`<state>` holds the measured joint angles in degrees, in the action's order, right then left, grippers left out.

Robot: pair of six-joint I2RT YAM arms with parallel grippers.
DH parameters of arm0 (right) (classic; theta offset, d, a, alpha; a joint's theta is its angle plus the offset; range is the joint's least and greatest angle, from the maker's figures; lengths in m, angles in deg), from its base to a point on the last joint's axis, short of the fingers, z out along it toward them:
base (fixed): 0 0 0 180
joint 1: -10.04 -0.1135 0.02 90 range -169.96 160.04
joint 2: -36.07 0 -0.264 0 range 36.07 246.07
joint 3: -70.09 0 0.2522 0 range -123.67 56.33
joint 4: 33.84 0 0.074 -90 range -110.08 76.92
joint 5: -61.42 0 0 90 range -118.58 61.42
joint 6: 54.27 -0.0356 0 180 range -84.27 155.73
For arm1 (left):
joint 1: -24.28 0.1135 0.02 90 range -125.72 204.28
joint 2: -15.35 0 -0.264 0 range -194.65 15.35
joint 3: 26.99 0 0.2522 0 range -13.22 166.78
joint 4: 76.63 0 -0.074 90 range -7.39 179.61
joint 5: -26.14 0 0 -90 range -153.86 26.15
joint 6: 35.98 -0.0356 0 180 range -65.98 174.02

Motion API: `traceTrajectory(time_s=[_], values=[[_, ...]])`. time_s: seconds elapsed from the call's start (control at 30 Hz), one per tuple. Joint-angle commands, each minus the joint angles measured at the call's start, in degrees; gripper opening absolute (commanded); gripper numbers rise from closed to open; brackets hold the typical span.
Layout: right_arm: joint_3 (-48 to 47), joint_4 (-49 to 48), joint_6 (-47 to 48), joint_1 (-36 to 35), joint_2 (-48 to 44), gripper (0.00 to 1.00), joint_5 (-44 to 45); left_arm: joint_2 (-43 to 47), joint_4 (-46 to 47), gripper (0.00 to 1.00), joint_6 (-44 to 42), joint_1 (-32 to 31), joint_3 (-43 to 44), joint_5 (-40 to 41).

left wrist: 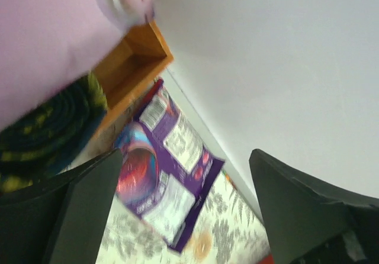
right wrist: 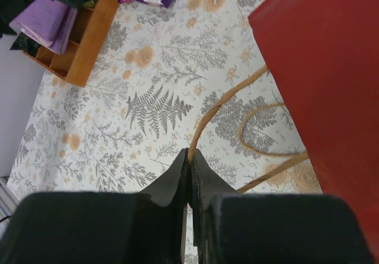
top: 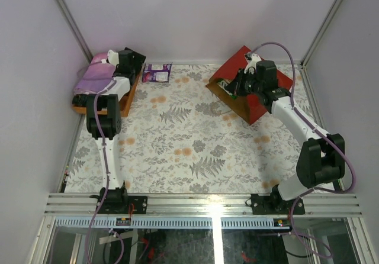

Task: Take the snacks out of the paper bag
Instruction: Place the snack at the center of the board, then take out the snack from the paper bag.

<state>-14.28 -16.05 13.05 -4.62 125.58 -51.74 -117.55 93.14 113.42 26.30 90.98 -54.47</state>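
The red paper bag (top: pixel 253 92) lies tilted at the back right, its mouth toward the table's middle. My right gripper (right wrist: pixel 189 155) is shut on one of its thin cord handles (right wrist: pixel 220 109), just beside the red bag (right wrist: pixel 325 68); in the top view this gripper (top: pixel 234 89) is at the bag's mouth. A purple-white snack pack (top: pixel 157 73) lies on the table at the back, next to the wooden tray. My left gripper (left wrist: pixel 186 157) hangs open above the tray's back right edge, holding nothing. The bag's inside shows a green-and-white item.
A wooden tray (top: pixel 131 86) at the back left holds a pink-purple folded cloth (top: pixel 95 77) and a dark green-yellow item (left wrist: pixel 41 128). White walls close in the back and both sides. The flower-patterned table cover (top: pixel 189 145) spreads between the arms.
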Motion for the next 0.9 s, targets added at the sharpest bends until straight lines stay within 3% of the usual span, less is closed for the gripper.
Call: traceTrajectory(time_s=[0.0,0.13,0.2,0.27,0.37,0.63,0.87], values=[[-1.40,-4.35,-1.53,-1.60,-2.24,0.00,-0.81,11.20,11.76,0.92,-8.77,-6.76,-12.75,-4.62],[-9.64,1.28,3.04,-1.60,1.77,0.00,-2.39,18.77,21.20,0.99,-14.92,-19.99,-25.45,0.23],[-12.58,2.84,4.97,-1.60,3.07,0.00,-2.61,19.56,21.21,0.99,-17.07,-25.67,-26.64,5.06],[-14.37,3.47,5.64,-1.61,3.61,0.00,-2.27,19.38,24.16,0.99,-15.81,-28.75,-28.23,4.68],[-14.99,3.36,5.84,-1.61,3.99,0.00,-1.10,17.86,25.13,0.98,-14.28,-32.10,-28.25,1.43],[-11.37,-2.97,1.77,-1.56,3.87,0.00,-2.55,13.83,21.38,0.92,-15.59,-38.71,-26.65,3.19],[-10.60,-3.34,1.80,-1.31,2.72,0.00,-1.76,6.72,21.45,0.68,-17.44,-40.15,-19.22,-0.31]])
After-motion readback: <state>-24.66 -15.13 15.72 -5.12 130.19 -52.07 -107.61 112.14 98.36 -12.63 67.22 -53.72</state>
